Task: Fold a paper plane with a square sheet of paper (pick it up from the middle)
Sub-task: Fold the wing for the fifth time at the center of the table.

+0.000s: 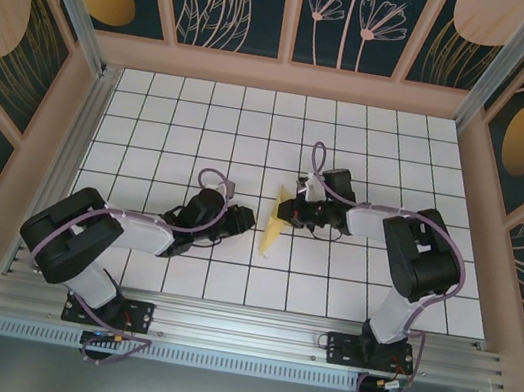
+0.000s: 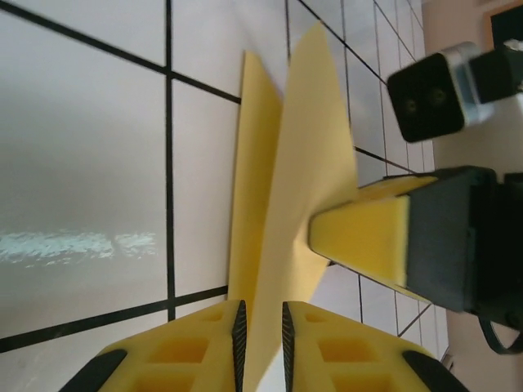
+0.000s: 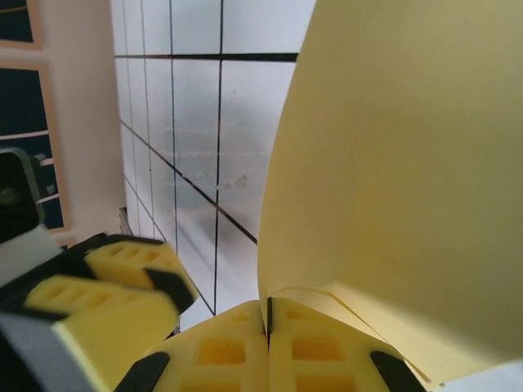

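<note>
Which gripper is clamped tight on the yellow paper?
The right gripper: its pads meet on the yellow paper. The left gripper has its pads slightly apart, short of it.

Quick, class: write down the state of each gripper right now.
Left gripper: jaws nearly closed, short of the folded yellow paper.
Right gripper: closed, holding the same paper.
</note>
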Motion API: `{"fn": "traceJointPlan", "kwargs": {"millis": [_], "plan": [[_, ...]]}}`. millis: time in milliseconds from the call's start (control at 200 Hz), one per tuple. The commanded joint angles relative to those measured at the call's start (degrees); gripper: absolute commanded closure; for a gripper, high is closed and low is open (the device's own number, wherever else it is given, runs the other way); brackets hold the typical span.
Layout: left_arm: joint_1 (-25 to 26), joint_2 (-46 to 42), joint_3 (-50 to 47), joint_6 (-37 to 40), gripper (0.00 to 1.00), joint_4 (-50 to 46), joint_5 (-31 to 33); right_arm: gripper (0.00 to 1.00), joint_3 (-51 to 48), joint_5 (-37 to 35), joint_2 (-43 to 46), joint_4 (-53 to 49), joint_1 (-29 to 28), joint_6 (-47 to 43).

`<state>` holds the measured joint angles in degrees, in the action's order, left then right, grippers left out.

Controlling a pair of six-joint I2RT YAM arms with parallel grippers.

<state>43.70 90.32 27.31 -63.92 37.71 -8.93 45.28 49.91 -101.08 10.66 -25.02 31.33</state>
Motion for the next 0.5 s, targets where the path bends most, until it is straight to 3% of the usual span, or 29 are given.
{"fn": "traceJointPlan", "kwargs": {"millis": [0,165,495], "plan": [[-0.20,2.88,1.94,-4.57,0.81,4.06,-4.13,1.00,-1.43,4.73,3.51,3.94,0.32,-4.10],[-0.20,3.43,1.73,-3.44,0.82,7.10,-5.91,1.00,-3.94,6.60,3.69,5.98,0.70,-5.46],[0.76,2.55,0.46,2.65,0.68,4.40,-5.87,1.00,-7.05,6.70,2.02,12.39,1.20,-4.24]]}}
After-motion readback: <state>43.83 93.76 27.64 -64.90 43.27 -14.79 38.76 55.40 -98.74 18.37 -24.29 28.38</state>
